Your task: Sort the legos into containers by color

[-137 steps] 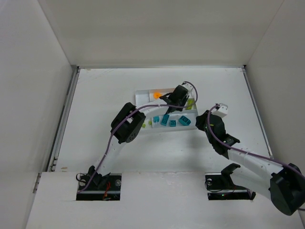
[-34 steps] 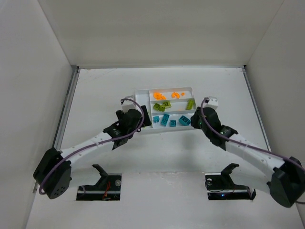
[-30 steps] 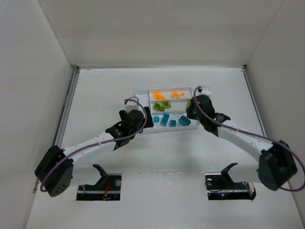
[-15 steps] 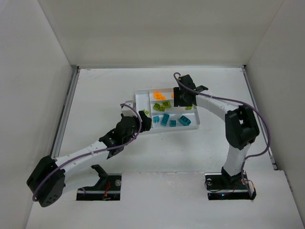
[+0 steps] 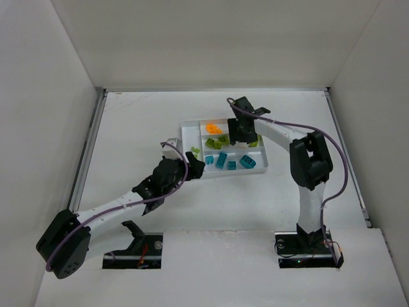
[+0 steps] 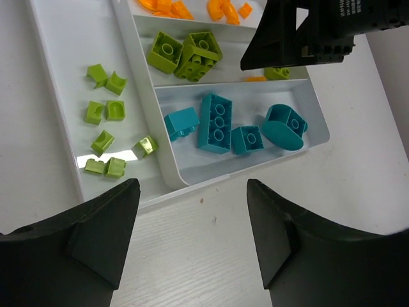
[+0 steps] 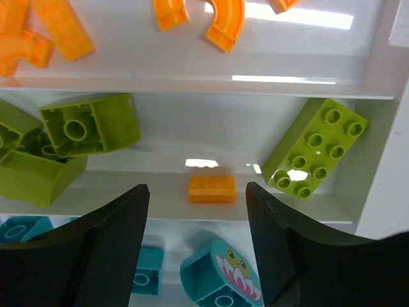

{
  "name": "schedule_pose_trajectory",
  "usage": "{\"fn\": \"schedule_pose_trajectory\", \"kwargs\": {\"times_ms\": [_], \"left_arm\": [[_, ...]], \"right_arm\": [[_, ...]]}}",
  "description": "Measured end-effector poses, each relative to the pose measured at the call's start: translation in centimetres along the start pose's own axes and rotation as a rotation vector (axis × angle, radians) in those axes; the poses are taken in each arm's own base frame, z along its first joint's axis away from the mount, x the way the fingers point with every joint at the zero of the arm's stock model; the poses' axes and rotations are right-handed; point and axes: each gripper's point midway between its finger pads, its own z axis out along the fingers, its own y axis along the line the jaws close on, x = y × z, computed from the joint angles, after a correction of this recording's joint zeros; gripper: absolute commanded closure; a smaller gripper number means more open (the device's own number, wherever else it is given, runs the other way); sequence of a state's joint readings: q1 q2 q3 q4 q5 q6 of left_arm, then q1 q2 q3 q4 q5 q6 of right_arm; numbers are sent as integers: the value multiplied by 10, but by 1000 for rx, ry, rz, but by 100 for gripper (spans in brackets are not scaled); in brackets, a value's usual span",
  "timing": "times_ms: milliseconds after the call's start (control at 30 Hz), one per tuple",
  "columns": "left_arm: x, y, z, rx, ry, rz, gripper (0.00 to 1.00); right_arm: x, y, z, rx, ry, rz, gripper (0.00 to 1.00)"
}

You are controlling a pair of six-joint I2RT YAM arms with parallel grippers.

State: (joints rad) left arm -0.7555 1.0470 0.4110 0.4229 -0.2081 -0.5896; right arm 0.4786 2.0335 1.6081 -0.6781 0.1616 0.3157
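Lower centre of the left wrist view: left gripper [image 6: 192,211] has its jaws apart and holds nothing. It hovers just off the near rim of the tray [image 6: 64,77].

Step in hand, as I judge it: lift the orange brick [image 7: 211,188] out of the middle section [image 7: 204,150], where it lies among green bricks [image 7: 89,131].

Centre of the right wrist view: right gripper [image 7: 197,190] has its jaws wide and empty, and it straddles that brick. The brick lies flat with its studs apparently up. Its long axis runs left-right in frame, along the section, pointing finger to finger.

Advice: descend straight, pinch the short ends, and keep the fingers off the green bricks on either side.
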Motion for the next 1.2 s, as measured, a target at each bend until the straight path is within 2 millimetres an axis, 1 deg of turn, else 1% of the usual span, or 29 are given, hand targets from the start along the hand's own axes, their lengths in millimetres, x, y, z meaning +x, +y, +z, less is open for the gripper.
{"fn": "schedule_pose_trajectory", "kwargs": {"times_ms": [67, 167, 300, 400, 600, 667, 700, 767, 900, 1000, 1200], "left_arm": [[1, 1, -1, 3, 3, -4, 34], [0, 0, -2, 9, 0, -8, 34], [-4, -4, -4, 24, -14, -15, 34], [-5, -4, -5, 28, -16, -16, 34], [-7, -4, -5, 29, -21, -22, 34], [-8, -4, -5, 28, -25, -23, 34], [-9, -4, -5, 28, -26, -24, 34], [-10, -2, -5, 23, -29, -26, 34], [-12, -1, -6, 22, -37, -29, 34], [-12, 0, -6, 22, -39, -30, 34], [-11, 2, -7, 17, -39, -31, 34]], "right_arm": [[6, -1, 3, 9, 23, -4, 33], [11, -5, 5, 24, 42, -8, 31], [16, -8, 8, 43, 59, -11, 23], [18, -9, 11, 51, 65, -13, 22], [18, -8, 14, 50, 66, -9, 27], [19, -8, 18, 51, 69, -9, 32], [20, -8, 21, 52, 71, -9, 37], [20, -6, 26, 44, 71, -1, 44], [19, -3, 26, 32, 70, 4, 58], [19, -2, 27, 28, 67, 8, 64], [16, -2, 25, 25, 40, 14, 66]]}}
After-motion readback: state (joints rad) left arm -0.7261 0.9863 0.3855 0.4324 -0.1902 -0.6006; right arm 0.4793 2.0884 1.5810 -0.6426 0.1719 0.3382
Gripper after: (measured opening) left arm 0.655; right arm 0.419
